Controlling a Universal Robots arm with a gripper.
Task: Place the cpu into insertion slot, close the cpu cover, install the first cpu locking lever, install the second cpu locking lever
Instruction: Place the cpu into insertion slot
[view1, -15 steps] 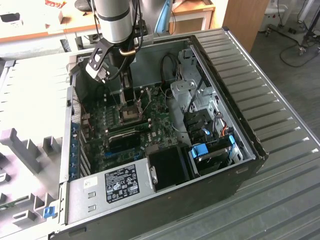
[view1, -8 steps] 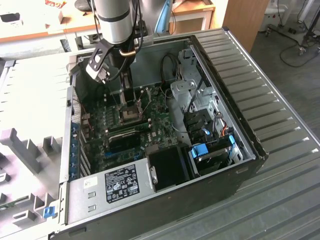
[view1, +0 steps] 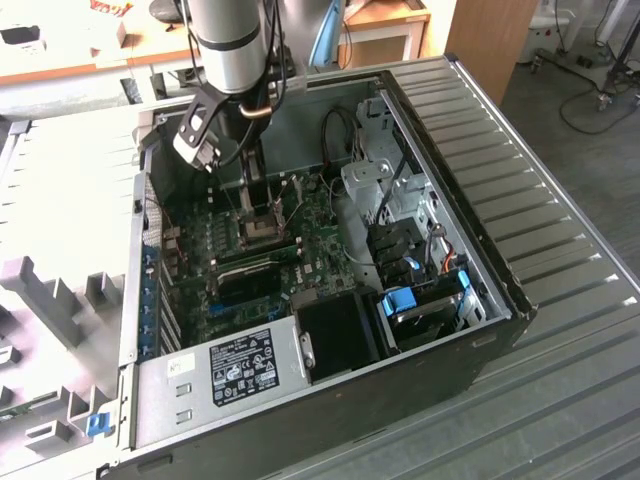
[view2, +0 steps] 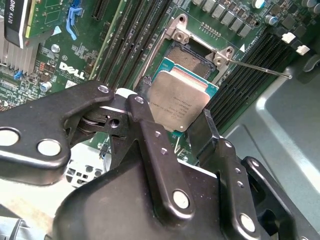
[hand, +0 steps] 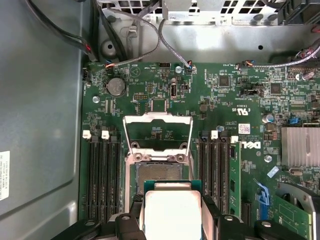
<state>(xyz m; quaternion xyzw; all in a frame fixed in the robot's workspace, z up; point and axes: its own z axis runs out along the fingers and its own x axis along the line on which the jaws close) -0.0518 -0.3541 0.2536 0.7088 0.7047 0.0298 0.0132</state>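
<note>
The cpu (view2: 182, 97) (hand: 172, 215) is clamped by two opposite edges between the black fingers (hand: 209, 212) of the pincer (view2: 174, 105) (hand: 172, 205), its dull metal top facing the wrist cameras. In both wrist views it hangs over one edge of the slot (view2: 187, 55) (hand: 160, 172), covering part of it, while the rest of the dark centre lies bare. Whether the chip touches the socket frame I cannot tell.

Beyond the slot, in the first wrist view, the cover (hand: 157, 118) stands swung open, and the green board (hand: 225, 100) shows through its window. In the second wrist view a thin metal lever (view2: 260, 68) sticks out sideways from a corner of the socket. Long black memory slots (hand: 102, 175) run along both sides of the socket. A finned heatsink (hand: 300, 145) sits further out on the board, and a round coin cell (hand: 116, 86) lies past the cover.

In the exterior view the arm (view1: 225, 40) reaches down into an open computer case (view1: 470, 220) that lies on its side on a grey ribbed desk (view1: 560, 200). The power supply (view1: 240, 365) sits at the case's near end, and drive bays (view1: 425, 300) are towards the exterior view's right.
</note>
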